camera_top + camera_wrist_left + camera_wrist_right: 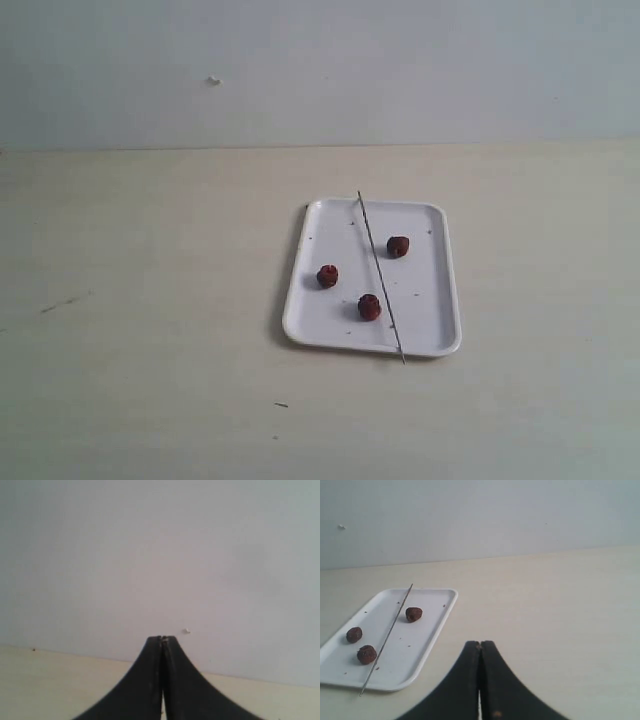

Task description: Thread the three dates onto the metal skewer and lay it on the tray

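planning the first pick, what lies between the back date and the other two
Only the skewer, lying across the tray; both the exterior and right wrist views show it.

Pale beige table [150, 300], white tray [425, 300] lying on it

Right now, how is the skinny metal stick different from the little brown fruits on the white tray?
The thin grey metal skewer is long and straight; the wrinkled dark red-brown dates are small and roundish. The skewer overhangs the white plastic tray at both ends; the dates sit fully inside. Both lie on the tray; no date is threaded.
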`<action>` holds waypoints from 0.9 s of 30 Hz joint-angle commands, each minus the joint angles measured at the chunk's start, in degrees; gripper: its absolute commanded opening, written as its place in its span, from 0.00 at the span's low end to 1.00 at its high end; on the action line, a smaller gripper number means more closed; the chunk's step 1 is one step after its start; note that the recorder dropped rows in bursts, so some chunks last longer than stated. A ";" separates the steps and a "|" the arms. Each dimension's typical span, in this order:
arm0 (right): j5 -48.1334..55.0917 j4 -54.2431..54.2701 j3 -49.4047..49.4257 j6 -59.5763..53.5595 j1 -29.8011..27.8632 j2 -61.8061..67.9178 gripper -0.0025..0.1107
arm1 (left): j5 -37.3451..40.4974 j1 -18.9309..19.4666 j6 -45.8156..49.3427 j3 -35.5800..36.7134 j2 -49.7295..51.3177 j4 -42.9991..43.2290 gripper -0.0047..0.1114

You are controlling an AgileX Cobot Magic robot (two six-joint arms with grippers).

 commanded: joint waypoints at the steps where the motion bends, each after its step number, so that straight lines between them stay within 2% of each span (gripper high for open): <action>1: -3.71 -1.98 0.26 -0.19 -0.36 -0.39 0.02 | -1.06 -0.37 -0.50 7.00 -5.41 2.85 0.04; 4: -13.85 -4.42 0.26 -0.19 -0.36 -0.39 0.02 | -2.41 -0.37 -0.60 15.97 -13.61 2.85 0.04; 6: -19.14 -4.42 0.26 -0.19 -0.36 -0.39 0.02 | -4.56 -0.37 -0.60 18.49 -16.95 2.85 0.04; 8: -25.18 -4.20 0.26 0.14 -0.36 -0.39 0.02 | -6.44 -0.37 -0.60 19.80 -19.51 2.97 0.04; 12: -38.71 -1.10 0.26 7.63 -0.36 -0.39 0.02 | -6.87 -0.37 -0.60 20.34 -23.13 3.12 0.04; 15: -52.93 6.03 -0.47 11.84 -0.25 0.90 0.02 | -6.30 -0.37 -1.22 20.34 -23.60 3.12 0.04; 16: -53.02 8.77 -2.38 11.98 -0.25 2.48 0.02 | -5.88 -0.37 -2.02 20.34 -23.60 3.12 0.04; 19: -45.92 12.28 -12.04 7.26 -0.25 12.49 0.02 | -5.86 -0.37 -2.30 20.92 -23.60 3.12 0.04; 21: -35.67 10.44 -20.90 5.77 -0.25 23.33 0.02 | -5.87 -0.37 -2.30 21.16 -23.60 3.12 0.04; 25: -4.35 1.55 -40.45 5.77 -0.25 47.85 0.02 | -5.75 -0.37 -2.30 21.16 -23.60 3.12 0.04; 27: 11.31 1.23 -49.33 3.51 -0.25 59.67 0.02 | -5.75 -0.37 -2.30 21.16 -23.60 3.12 0.04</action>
